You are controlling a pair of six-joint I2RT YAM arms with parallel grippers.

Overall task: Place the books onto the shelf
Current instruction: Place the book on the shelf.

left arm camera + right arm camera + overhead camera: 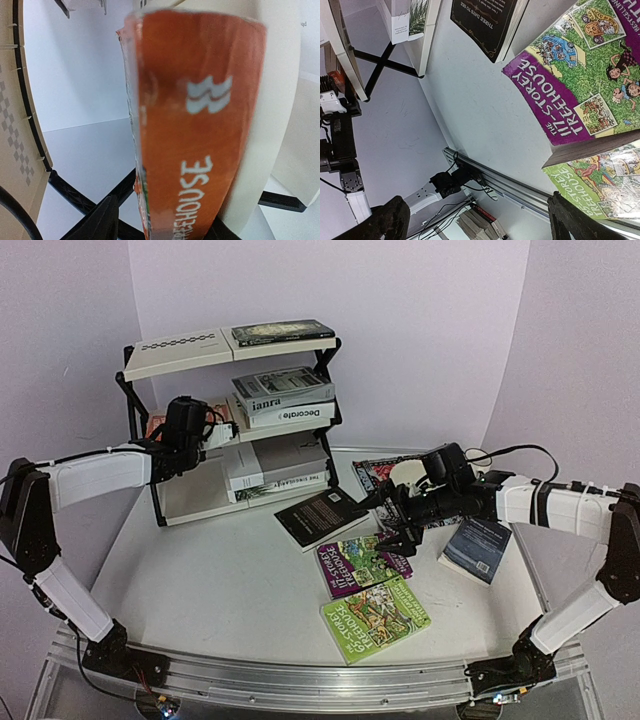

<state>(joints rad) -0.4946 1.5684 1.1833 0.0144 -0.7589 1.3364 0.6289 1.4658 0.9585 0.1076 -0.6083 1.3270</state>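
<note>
Our left tool [197, 427] sits at the middle tier of the shelf [180, 350], ten o'clock on the table [220, 580], with an orange book [200, 125] between its jaws; we cannot tell whether it grips. Our right tool [397, 536] gapes wide over the purple book [355, 565] at three o'clock.

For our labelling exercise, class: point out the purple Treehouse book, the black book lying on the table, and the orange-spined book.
purple Treehouse book [585, 75], right wrist view, on its front cover.
black book [322, 516], top view, middle of its cover.
orange-spined book [200, 150], left wrist view, middle of its spine.
</note>
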